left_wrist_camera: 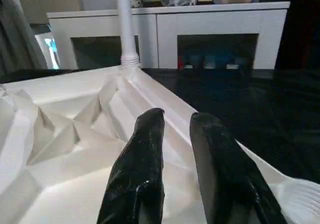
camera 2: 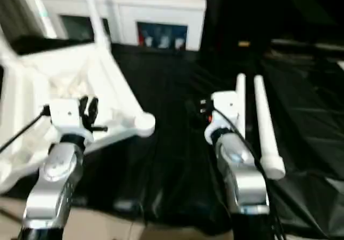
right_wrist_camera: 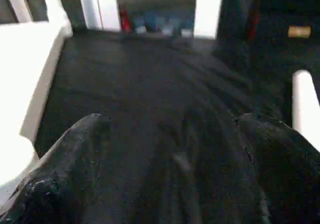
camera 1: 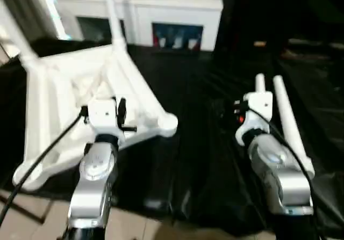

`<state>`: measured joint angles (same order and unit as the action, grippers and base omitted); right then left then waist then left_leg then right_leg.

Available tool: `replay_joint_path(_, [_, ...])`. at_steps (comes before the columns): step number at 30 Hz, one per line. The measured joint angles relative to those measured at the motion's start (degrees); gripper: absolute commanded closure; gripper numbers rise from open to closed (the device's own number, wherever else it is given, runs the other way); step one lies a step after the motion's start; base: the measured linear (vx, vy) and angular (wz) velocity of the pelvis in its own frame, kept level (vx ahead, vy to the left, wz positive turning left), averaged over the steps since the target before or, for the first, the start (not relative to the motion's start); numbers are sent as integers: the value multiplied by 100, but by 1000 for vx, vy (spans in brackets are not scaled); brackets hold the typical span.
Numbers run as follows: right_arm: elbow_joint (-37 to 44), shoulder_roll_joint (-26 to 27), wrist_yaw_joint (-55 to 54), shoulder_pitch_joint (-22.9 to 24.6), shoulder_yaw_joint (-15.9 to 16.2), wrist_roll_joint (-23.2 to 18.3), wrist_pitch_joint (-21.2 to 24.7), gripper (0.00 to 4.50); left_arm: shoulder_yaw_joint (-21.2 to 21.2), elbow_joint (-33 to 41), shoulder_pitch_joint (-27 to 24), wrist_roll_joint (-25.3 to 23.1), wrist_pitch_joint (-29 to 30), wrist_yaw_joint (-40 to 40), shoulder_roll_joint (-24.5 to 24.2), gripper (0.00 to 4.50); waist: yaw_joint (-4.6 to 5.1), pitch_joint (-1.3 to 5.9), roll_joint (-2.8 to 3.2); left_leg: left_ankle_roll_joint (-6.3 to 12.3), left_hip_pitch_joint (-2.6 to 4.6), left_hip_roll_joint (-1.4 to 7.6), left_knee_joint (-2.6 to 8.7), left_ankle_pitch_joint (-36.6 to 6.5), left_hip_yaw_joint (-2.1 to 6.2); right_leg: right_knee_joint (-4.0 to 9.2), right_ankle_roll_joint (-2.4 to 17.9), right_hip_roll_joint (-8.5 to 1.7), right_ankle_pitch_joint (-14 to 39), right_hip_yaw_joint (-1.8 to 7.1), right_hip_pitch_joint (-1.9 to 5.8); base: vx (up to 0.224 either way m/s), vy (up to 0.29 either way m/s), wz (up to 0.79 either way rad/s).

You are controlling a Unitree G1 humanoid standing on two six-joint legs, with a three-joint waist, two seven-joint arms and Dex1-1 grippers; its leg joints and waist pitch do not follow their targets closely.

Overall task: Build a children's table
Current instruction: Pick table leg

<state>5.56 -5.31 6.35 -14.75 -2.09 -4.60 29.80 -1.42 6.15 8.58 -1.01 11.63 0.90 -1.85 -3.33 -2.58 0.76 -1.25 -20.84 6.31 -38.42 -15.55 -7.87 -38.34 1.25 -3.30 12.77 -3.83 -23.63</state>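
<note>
White tabletop [left_wrist_camera: 75,134] ribs under left gripper [left_wrist_camera: 175,119]; head view shows loose legs [camera 1: 287,119].

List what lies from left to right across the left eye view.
Table top → left gripper → empty corner socket → right gripper → two loose legs.

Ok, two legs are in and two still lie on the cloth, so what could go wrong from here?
1. The tabletop lies close to the black-draped table's near edge; pulling it nearer might tip it.
2. The open right hand hangs over bare cloth, beside the loose legs; closing here would likely miss them.
3. The standing leg rises beyond the left hand; a forward sweep could strike it.
</note>
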Motion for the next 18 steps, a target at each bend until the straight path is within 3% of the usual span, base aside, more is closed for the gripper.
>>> replay_joint_path(3, [-175, -59, 20, -306, -49, -25, 230, 11, 13, -23, 32, -19, 0, -5, -28, 341, 48, -33, 21, -84, 83, 33, 143, 46, -18, 109, 7, 16, -20, -32, 57, -57, -58, 4])
replay_joint_path(8, [-917, -263, 10, -1124, -152, -26, 523, 11, 26, -135, 119, -36, -7, -99, -106, 341, 143, -47, -2, -92, 75, 54, 194, 142, -27, 164, 47, 18, -102, -63, 83, -21, -12, 2])
replay_joint_path(10, [-1262, -367, -101, -1384, -223, 46, 602, 11, 116, -143, 123, 57, 9, -359, -179, 341, 136, -52, -10, -91, 60, 58, 195, 143, -26, 179, 56, 18, -114, -69, 81, 0, 0, 0])
replay_joint_path(16, [-2624, -665, -402, -2486, -333, 214, 910, 11, 869, 511, -60, 793, 98, -2410, -1127, 341, 116, -48, -16, -28, -22, 69, 196, 203, -35, 225, 103, 16, -161, -91, 18, 21, 6, 1])
replay_joint_path(18, [-2944, -688, -470, -2772, -315, 254, 1333, 11, 1015, 848, -142, 1163, 386, -3119, -1546, 341, 110, -50, -36, 4, -27, 69, 195, 185, -43, 217, 131, 12, -142, -95, 12, 32, 9, 1])
